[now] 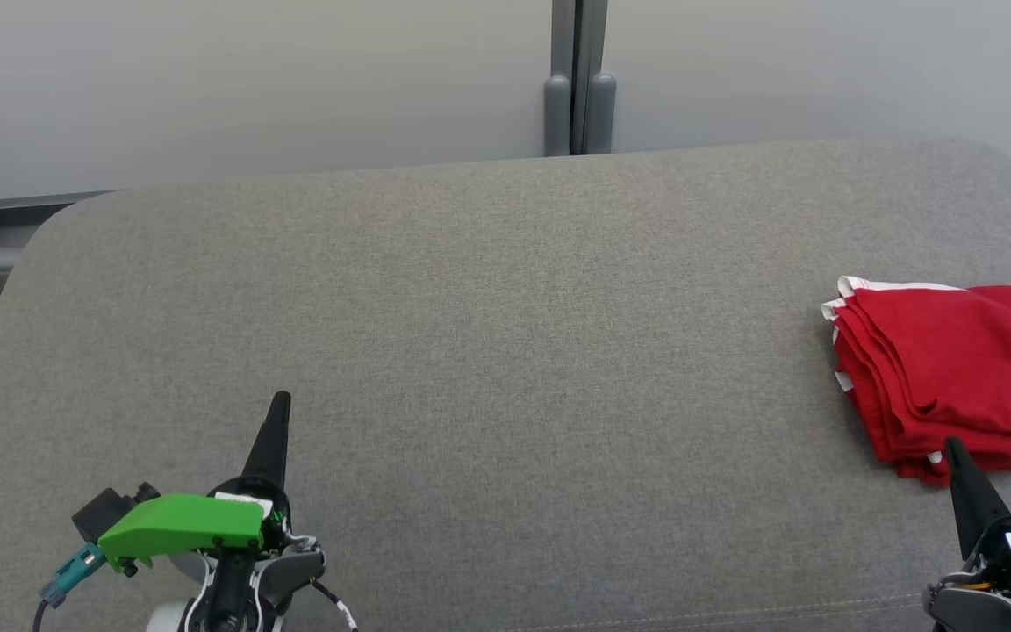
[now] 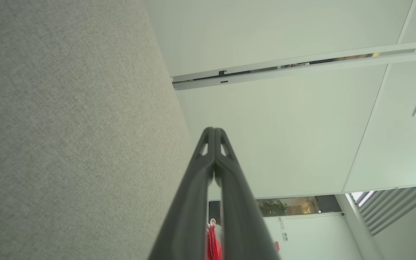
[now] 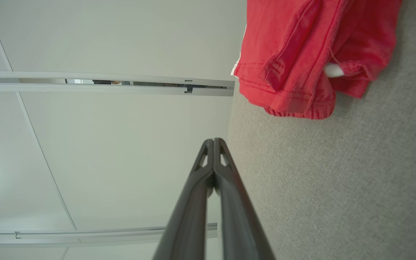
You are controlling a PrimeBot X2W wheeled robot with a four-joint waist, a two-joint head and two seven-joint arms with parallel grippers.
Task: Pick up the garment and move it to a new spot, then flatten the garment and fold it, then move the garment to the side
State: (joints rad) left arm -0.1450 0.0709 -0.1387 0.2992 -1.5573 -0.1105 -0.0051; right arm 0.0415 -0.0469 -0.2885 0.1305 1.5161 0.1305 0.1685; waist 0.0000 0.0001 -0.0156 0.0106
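Garment (image 3: 294, 47) stitching, right wrist view

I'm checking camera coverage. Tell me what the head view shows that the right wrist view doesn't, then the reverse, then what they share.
Head view's extras: the shut left gripper with the green cover at its base. Right wrist view's extras: the stitching along the hem, seen close up. Shared: the folded red garment, the shut right gripper and the grey upholstered surface.
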